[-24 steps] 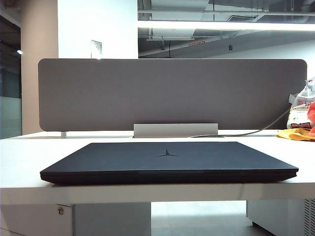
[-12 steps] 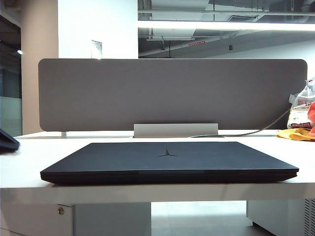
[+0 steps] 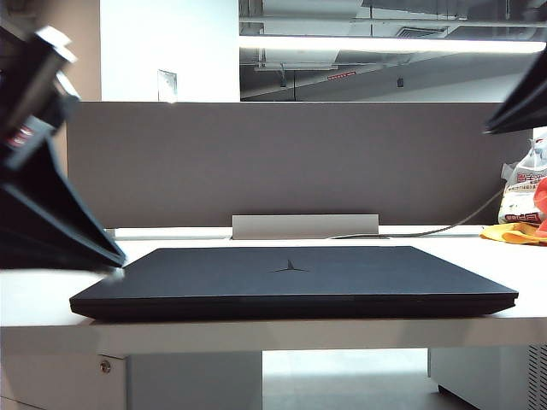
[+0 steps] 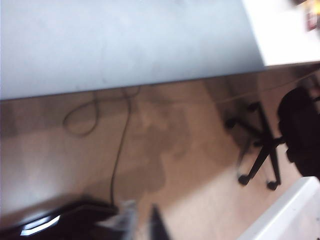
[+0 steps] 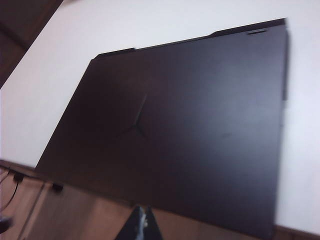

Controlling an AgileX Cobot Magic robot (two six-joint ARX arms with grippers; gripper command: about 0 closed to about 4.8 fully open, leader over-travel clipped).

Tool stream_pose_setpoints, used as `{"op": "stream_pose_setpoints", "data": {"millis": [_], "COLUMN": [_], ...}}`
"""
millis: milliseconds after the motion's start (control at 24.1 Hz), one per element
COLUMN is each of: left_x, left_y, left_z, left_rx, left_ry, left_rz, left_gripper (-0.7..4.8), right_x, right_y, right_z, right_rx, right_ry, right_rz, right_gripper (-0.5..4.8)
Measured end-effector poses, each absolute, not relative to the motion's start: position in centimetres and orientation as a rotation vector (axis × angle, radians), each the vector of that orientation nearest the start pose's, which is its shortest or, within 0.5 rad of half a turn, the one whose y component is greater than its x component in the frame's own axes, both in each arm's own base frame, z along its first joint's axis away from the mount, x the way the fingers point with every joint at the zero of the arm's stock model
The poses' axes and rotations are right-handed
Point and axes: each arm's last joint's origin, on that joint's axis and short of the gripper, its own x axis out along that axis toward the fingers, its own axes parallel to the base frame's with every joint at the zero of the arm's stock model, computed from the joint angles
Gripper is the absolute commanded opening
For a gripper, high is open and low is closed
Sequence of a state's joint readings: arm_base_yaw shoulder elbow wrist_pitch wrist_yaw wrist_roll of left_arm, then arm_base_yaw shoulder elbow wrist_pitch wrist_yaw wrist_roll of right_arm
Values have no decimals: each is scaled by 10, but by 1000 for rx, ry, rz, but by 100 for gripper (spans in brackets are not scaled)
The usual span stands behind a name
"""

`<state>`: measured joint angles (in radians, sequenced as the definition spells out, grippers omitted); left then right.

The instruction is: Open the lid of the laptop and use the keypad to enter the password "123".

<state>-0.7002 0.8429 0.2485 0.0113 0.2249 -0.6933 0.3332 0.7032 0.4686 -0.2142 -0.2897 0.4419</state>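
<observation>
The right gripper hangs above the laptop's near edge, its two slim dark fingers pressed together into one point, holding nothing and touching nothing. Seen from the room, only a dark wedge of that arm shows at the upper right, well above the worktop.

The left gripper looks out past a pale desk surface onto a brown floor with a looped cable and an office chair. One finger is dark, the other a pale blur, with a gap between them; I cannot tell how far they are spread. Nothing sits between them. From the room, its broad black body looms at the left, low, close to the laptop's left corner.

The laptop lies flat and shut in the middle of the smooth white worktop. Its lid is a thin matte black rectangle with a small three-pointed emblem at its centre. Behind it stands a wide grey divider with rounded corners.
</observation>
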Motion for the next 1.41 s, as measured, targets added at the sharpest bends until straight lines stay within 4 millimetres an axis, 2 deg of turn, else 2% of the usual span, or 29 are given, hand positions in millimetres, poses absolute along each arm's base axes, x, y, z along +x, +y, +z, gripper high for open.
{"op": "stream_pose_setpoints", "data": {"millis": [124, 249, 290, 332, 373, 580, 912, 995, 1161, 1244, 1327, 1368, 1409], "left_x": [134, 144, 144, 144, 145, 144, 134, 130, 128, 126, 124, 122, 121], "left_y": [-123, -135, -136, -136, -136, -132, -120, -115, -110, -109, -107, -106, -104], "left_z": [158, 149, 146, 147, 148, 168, 180, 196, 259, 283, 293, 298, 301], "left_rx": [-472, -498, -499, -497, -487, -419, -281, -234, -131, -124, -102, -91, -81], "left_ry": [948, 1013, 1031, 1028, 1009, 807, 705, 676, 659, 636, 638, 644, 654], "left_rz": [-664, -717, -728, -737, -752, -774, -702, -674, -639, -648, -647, -645, -644], "left_gripper": [89, 88, 81, 36, -5, -6, -6, -6, -6, -6, -6, -6, -6], "right_x": [160, 171, 174, 176, 177, 176, 174, 173, 171, 170, 170, 170, 170], "right_y": [76, 85, 88, 89, 91, 101, 132, 138, 142, 141, 141, 141, 141], "right_z": [230, 215, 210, 208, 206, 195, 184, 182, 172, 169, 169, 169, 169], "right_rx": [388, 425, 458, 477, 494, 548, 583, 581, 652, 715, 732, 737, 740], "right_ry": [679, 797, 841, 864, 889, 1003, 1066, 1074, 1066, 1046, 1039, 1041, 1041], "right_rz": [537, 531, 565, 591, 612, 638, 686, 678, 656, 653, 653, 650, 646], "right_gripper": [-5, -5, -5, -5, -5, -5, -5, -5, -5, 0, 9, 44, 125]}}
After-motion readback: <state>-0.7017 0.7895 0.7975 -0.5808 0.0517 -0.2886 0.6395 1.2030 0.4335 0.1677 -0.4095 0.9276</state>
